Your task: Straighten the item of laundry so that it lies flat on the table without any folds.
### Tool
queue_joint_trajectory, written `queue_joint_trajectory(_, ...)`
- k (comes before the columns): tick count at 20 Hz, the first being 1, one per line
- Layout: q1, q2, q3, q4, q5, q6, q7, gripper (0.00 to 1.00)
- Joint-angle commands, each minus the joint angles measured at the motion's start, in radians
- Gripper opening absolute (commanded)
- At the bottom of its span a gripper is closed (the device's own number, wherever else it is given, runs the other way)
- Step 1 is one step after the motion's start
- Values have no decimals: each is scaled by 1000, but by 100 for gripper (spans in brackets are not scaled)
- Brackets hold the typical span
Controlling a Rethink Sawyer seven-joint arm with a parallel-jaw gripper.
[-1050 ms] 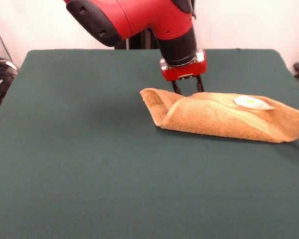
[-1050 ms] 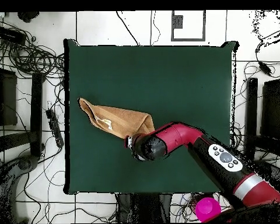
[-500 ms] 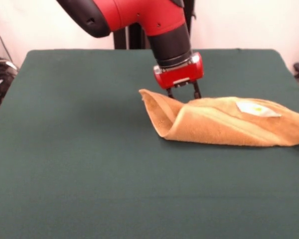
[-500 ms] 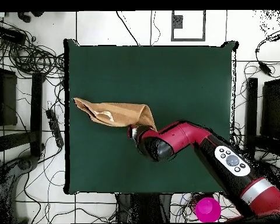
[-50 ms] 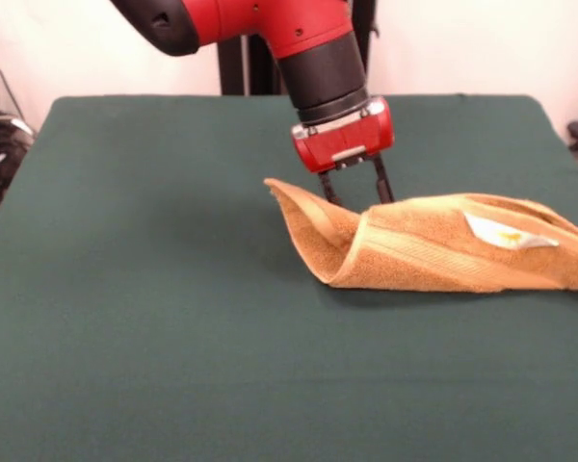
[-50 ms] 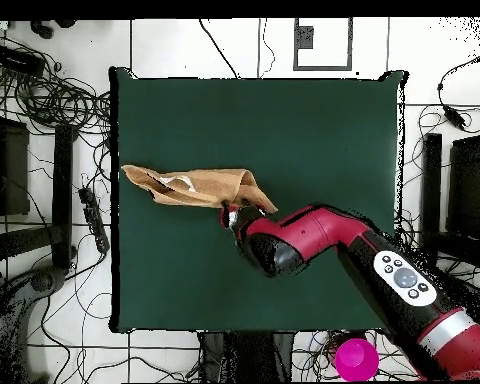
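The item of laundry, an orange-tan towel, lies folded over on itself in a long band on the green table. Its left end curls up off the cloth, and a white tag shows near its right end. My gripper hangs over that raised end, open at the towel's fold, with the fingertips hidden behind the fabric. From above, the towel stretches from the gripper to the table's left edge.
In the overhead view the towel's far tip reaches the table's left edge. Cables and dark equipment lie on the floor around the table. A pink round object sits on the floor by the arm's base.
The gripper has moved toward the front camera and slightly left, dragging the raised end along. The towel has swung round and its raised end now stands higher.
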State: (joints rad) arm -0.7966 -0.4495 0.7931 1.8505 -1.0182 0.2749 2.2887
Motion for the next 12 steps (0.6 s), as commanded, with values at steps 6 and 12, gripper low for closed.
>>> queue_joint_trajectory(6,3,-9,39,-22,3,-6,-107,100)
queue_joint_trajectory(12,40,-26,1,-68,-22,-57,-44,100)
